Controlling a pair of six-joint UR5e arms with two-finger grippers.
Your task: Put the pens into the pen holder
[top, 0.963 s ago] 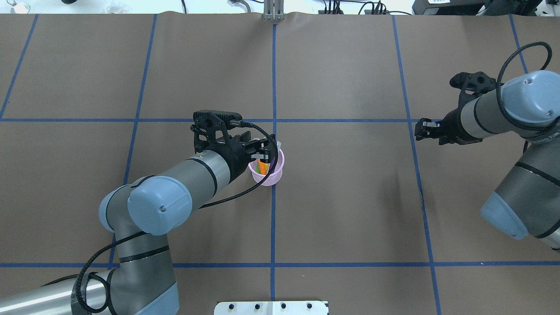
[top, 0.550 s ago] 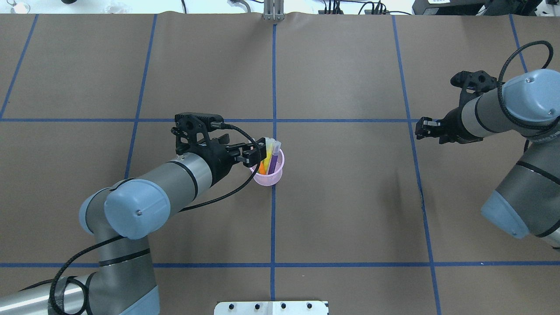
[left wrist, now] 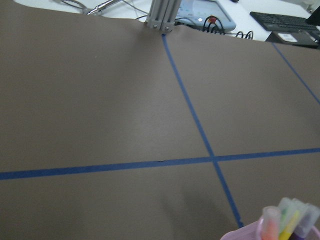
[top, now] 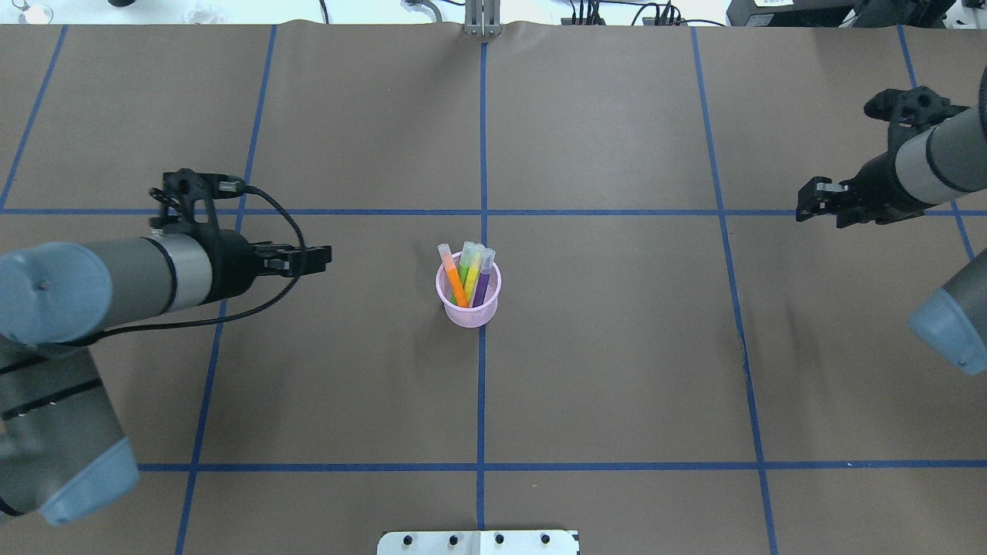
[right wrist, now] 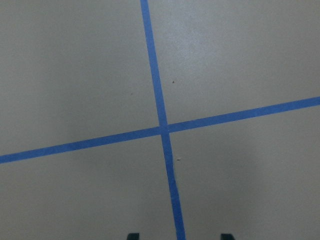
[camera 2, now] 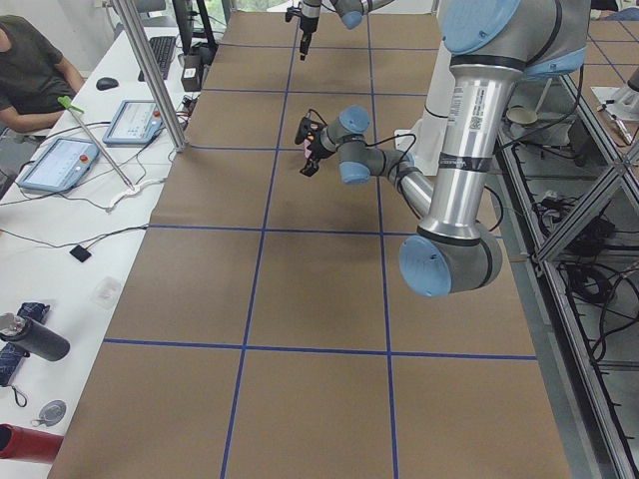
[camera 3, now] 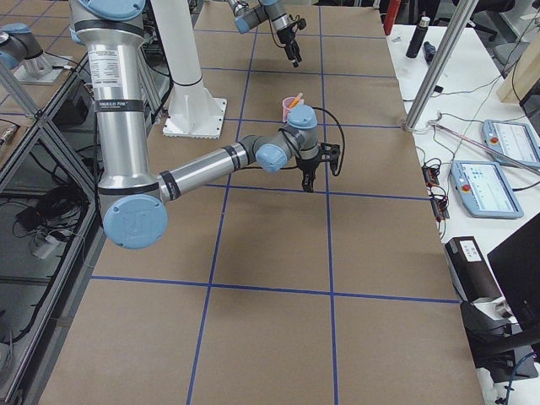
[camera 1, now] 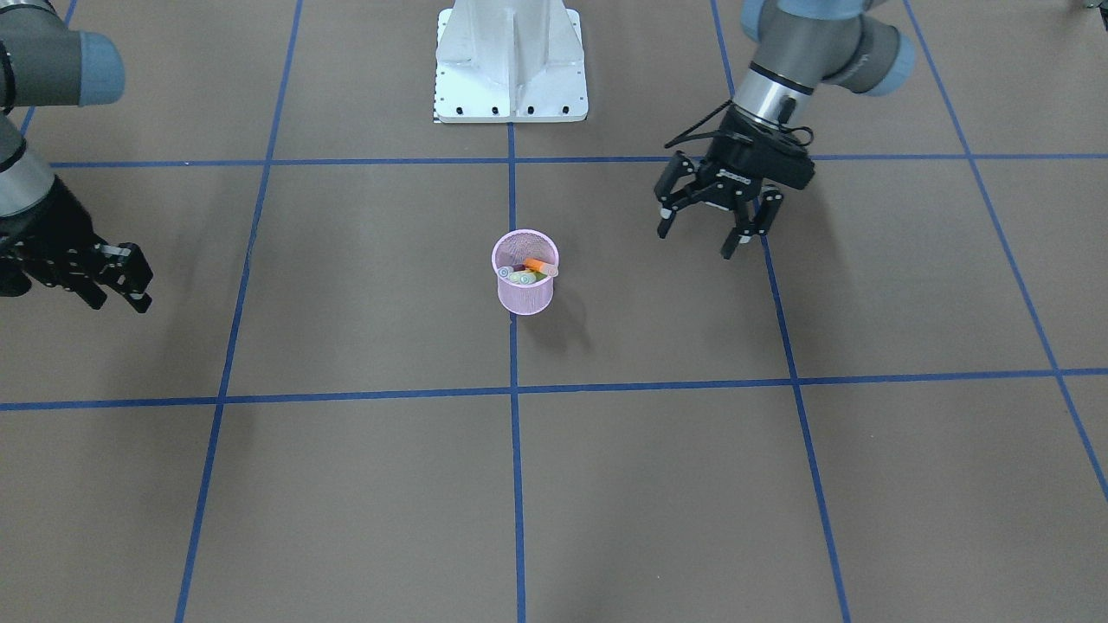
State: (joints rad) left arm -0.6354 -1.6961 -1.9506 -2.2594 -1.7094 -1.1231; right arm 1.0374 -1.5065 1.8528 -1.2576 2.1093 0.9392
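Note:
The pink mesh pen holder (top: 471, 308) stands upright at the table's middle, on a blue tape line. The orange pen (top: 454, 284), green pen (top: 464, 271), yellow pen (top: 473, 271) and purple pen (top: 483, 282) stand inside it, caps up. The holder also shows in the front view (camera 1: 525, 292), and its rim and the pen caps (left wrist: 282, 220) show in the left wrist view. My left gripper (top: 325, 259) (camera 1: 692, 242) is open and empty, well to the left of the holder. My right gripper (top: 802, 210) (camera 1: 121, 298) is open and empty, far to the right.
The brown table cover (top: 617, 347) is marked with a grid of blue tape lines (top: 482, 401). The robot's white base plate (camera 1: 511, 61) sits at the near edge. A metal post (top: 482, 19) stands at the far edge.
My left gripper has drawn back from the holder's rim far to the left, leaving the pens standing in it. My right gripper has pulled back to the right.

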